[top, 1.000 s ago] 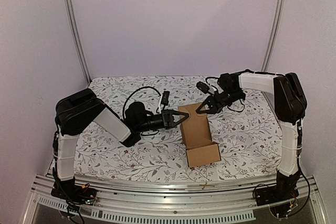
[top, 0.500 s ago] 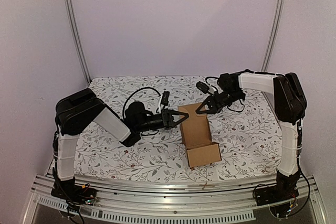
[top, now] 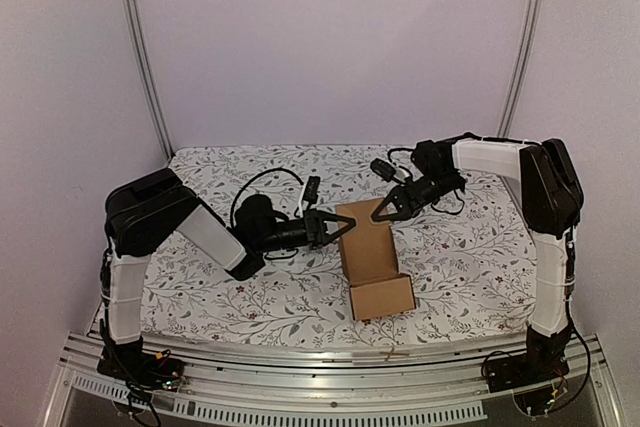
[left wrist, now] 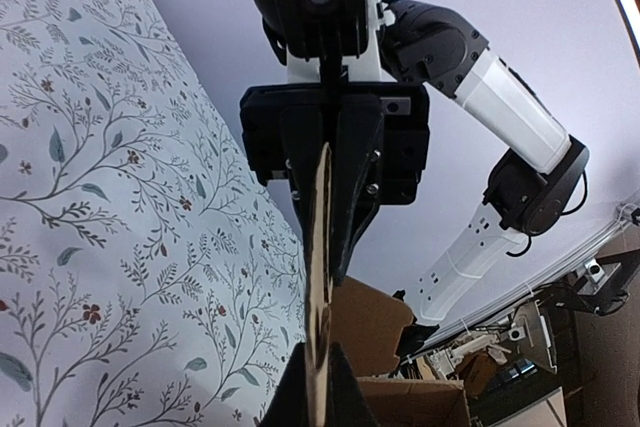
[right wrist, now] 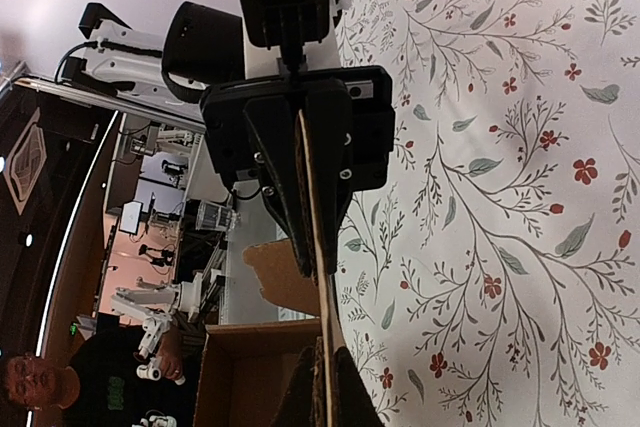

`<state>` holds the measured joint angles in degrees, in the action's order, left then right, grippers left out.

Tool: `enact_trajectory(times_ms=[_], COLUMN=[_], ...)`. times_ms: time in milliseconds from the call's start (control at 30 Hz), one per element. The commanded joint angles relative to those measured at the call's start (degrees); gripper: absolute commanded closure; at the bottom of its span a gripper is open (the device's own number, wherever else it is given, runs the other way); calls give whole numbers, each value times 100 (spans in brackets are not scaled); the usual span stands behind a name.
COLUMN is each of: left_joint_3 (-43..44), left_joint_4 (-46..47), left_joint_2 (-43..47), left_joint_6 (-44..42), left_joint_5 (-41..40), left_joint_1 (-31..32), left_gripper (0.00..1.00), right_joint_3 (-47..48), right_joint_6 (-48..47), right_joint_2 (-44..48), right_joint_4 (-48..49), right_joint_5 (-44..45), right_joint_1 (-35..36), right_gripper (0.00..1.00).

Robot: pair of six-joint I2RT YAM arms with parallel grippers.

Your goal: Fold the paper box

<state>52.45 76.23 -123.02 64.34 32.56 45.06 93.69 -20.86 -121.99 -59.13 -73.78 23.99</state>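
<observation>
The flower-printed surface (top: 200, 297) carries the paper box (top: 382, 295) near its middle. The box's open tray faces the near edge and a tall flap (top: 368, 237) rises behind it. We see our left tool (top: 338, 228) clamped on the flap's left edge and our right tool (top: 385, 209) pinching its far upper corner. In both wrist views the cardboard runs edge-on between each tool's jaws, and the two tools face each other across the sheet.

Floral tablecloth (top: 470, 257) — leafy sprigs, aluminium rail (top: 300, 362)
</observation>
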Motion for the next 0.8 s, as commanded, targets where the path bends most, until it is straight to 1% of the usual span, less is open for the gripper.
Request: enact_trajectory(times_ms=[0,33,100,200,233,267,300,367,400,467,567,633,700,767], left_joint_3=[-42,-41,-33,-3,6,11,18,33,37,78,328,616,854,971], left_joint_4=[1109,1107,1113,1083,1029,960,874,491,203,-711,-2340,-3476,-4088,-4370], left_joint_2=[61,64,75,104,125,151,190,334,445,715,1139,1355,1469,1551], left_joint_6=[-69,-78,-79,-139,-182,-238,-320,-609,-856,-1503,-2955,-3887,-4552,-5081], left_joint_5=[7,24,53,127,161,185,232,392,479,684,922,937,916,822], left_joint_1=[-151,-155,-162,-164,-168,-172,-173,-185,-201,-244,-278,-274,-269,-269], left_gripper=[100,100,100,100,100,100,100,100,100,100,97,94,90,87], right_joint_3=[0,0,1,-10,-7,4,19,69,122,277,733,921,894,730], right_joint_6=[-21,-31,-45,-73,-82,-100,-115,-177,-191,-255,-593,-995,-1303,-1367], right_joint_2=[127,118,126,153,164,195,216,309,412,588,927,1217,1549,1961], right_joint_4=[-145,-150,-149,-150,-151,-147,-148,-183,-222,-397,-963,-1243,-1296,-1095], right_joint_5=[121,141,194,183,190,254,349,547,728,866,1335,1856,2281,2633], right_joint_1=[15,13,15,15,16,16,7,-51,-101,-283,-526,-569,-564,-554], right_gripper=[100,97,100,100,96,83,76,70,67,60,51,41,34,33])
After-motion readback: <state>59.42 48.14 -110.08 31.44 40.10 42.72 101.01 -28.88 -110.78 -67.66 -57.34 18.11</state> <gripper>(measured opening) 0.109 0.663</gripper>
